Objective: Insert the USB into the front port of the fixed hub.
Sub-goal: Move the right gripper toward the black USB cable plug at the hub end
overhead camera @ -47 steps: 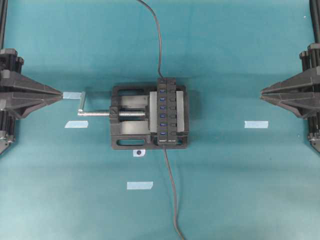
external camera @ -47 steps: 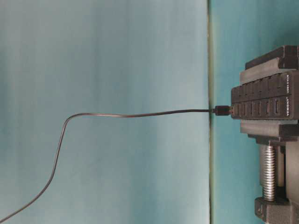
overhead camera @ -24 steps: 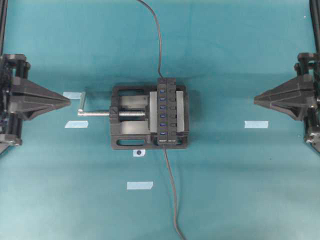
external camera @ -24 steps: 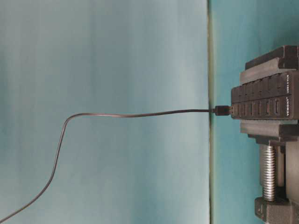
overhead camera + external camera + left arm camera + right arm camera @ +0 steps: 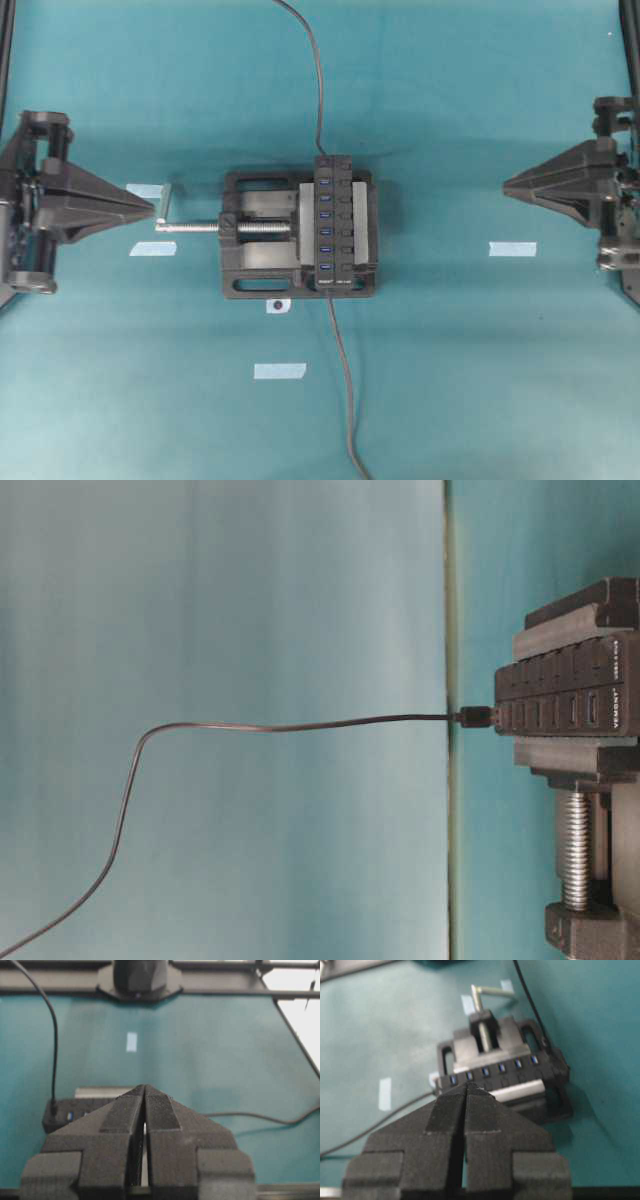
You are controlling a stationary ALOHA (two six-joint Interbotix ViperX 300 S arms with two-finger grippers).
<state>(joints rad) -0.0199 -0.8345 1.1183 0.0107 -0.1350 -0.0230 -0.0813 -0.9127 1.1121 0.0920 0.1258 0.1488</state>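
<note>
Both grippers sit closed and empty: left gripper (image 5: pixel 150 207) and right gripper (image 5: pixel 506 184) have each crept inward toward the vise (image 5: pixel 250 245) over the last second, so the approach is only starting. Fixed hub (image 5: pixel 333 222), a ribbed black bar with blue ports, is clamped there; USB (image 5: pixel 328 298) lies at its front end, thin cable trailing away.

Even, soft light falls over the teal mat (image 5: pixel 450 380); the vise (image 5: pixel 255 245) casts a faint shadow just around it; both wrist views blur the near gripper pads, sharper toward the vise; a bright blown-out patch sits far right of it in the left wrist view.
</note>
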